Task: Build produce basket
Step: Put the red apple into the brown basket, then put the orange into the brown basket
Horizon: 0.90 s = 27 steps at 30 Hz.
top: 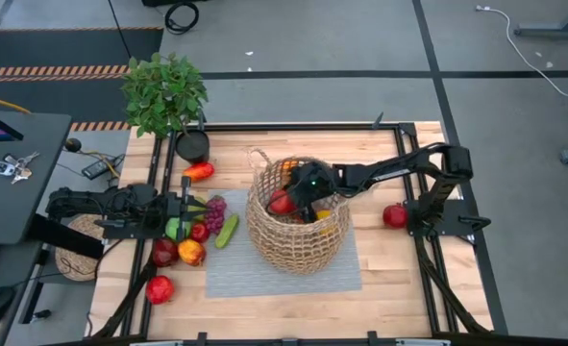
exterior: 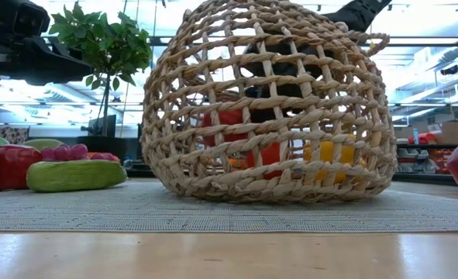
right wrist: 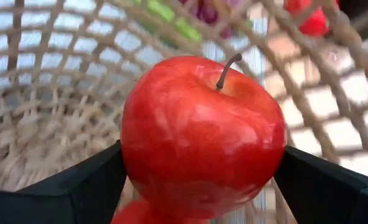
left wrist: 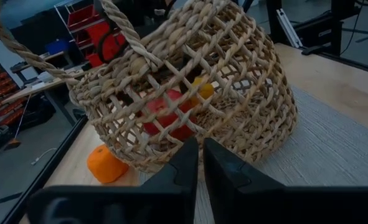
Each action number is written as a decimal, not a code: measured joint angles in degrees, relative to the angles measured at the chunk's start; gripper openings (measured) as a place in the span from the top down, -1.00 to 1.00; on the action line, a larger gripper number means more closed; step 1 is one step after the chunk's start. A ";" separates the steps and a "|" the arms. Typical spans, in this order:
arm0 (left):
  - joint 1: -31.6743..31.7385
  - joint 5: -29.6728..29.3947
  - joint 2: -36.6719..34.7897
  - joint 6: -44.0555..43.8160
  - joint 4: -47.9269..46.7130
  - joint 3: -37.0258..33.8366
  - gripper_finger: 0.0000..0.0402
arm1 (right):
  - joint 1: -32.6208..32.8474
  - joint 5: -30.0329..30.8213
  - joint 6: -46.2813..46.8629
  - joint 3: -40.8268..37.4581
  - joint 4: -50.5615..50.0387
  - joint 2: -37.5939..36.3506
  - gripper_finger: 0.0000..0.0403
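The tan wicker basket (top: 298, 223) stands on a grey mat (top: 264, 274) at the table's middle, its mouth tipped toward the far side. My right gripper (top: 298, 199) reaches into it and is shut on a red apple (right wrist: 199, 134). A yellow lemon (exterior: 325, 151) lies on the basket's floor. My left gripper (top: 184, 213) is shut and empty, over the produce at the left: grapes (top: 214, 210), cucumber (top: 227, 231), green apple (top: 174, 229), red apples (top: 163, 252) and pepper (top: 199, 171). My right gripper pinches the red apple between its two fingers, one on each side of its round body (right wrist: 132, 163). The fingers come from the table's right, slanting down through the basket's mouth. The apple is inside the basket, its stem (right wrist: 227, 68) pointing away from the fingers.
Another red apple (top: 394, 215) lies on the table at the right, near the right arm's base. An orange (left wrist: 106, 165) lies on the wood just beyond the basket. A potted plant (top: 165, 93) in a black pot (top: 193, 144) stands at the far left corner.
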 joint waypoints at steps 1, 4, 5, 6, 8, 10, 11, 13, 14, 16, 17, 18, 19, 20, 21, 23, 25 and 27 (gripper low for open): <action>0.01 -0.02 0.00 0.00 0.09 0.00 0.82 | 0.12 -0.03 -0.10 0.02 0.63 0.12 -0.89; -0.01 -0.02 0.00 0.00 0.01 0.00 0.82 | 0.21 0.11 -0.41 0.04 0.93 0.06 -0.89; -0.01 -0.02 0.00 0.00 0.03 0.00 0.83 | 0.21 0.49 -0.25 0.04 0.76 0.06 -0.89; 0.02 -0.02 0.00 0.00 0.02 0.00 0.83 | 0.15 0.60 0.01 0.04 0.54 0.00 -0.90; 0.00 -0.02 0.00 0.00 0.02 0.00 0.84 | -0.02 0.55 0.12 0.04 0.44 -0.12 -0.94; 0.01 -0.02 0.00 0.00 0.03 0.00 0.85 | -0.16 0.43 0.13 0.04 0.40 -0.16 -0.97; 0.01 -0.02 0.00 -0.01 0.03 0.00 0.86 | -0.21 0.43 0.10 0.04 0.38 -0.16 -0.97; 0.02 -0.02 0.00 0.00 0.01 0.00 0.86 | -0.23 0.65 0.07 0.04 0.42 -0.16 -0.97; -0.01 -0.02 0.00 0.00 0.03 0.00 0.86 | -0.23 0.73 -0.01 0.03 0.39 -0.28 -0.97; 0.01 -0.02 0.00 -0.01 0.01 0.00 0.85 | -0.23 0.80 -0.23 0.00 0.66 -1.02 -0.98; 0.02 -0.02 0.00 0.00 0.01 0.00 0.84 | -0.23 0.83 -0.24 0.00 1.17 -1.57 -0.98; 0.01 -0.02 0.00 0.00 0.01 0.00 0.84 | -0.23 0.85 -0.26 0.00 1.28 -2.33 -0.98; 0.02 -0.02 0.00 -0.02 0.03 0.00 0.83 | -0.23 1.23 -0.34 0.00 1.51 -3.17 -0.98; 0.02 -0.02 0.00 0.00 0.01 0.00 0.83 | -0.23 2.25 -0.45 0.00 1.58 -4.28 -0.98; 0.00 -0.02 0.00 -0.01 0.01 0.00 0.82 | -0.23 3.20 -0.90 0.00 1.53 -5.64 -0.98; 0.02 -0.02 0.00 -0.01 0.03 0.00 0.82 | -0.23 5.06 -2.41 0.00 1.65 -8.76 -0.98; 0.00 -0.02 0.00 0.00 0.02 0.00 0.83 | -0.29 6.96 -3.25 0.02 2.55 -11.89 -0.98; 0.00 -0.02 0.00 0.00 0.01 0.00 0.83 | -0.86 9.21 -3.36 0.02 3.46 -14.97 -0.96</action>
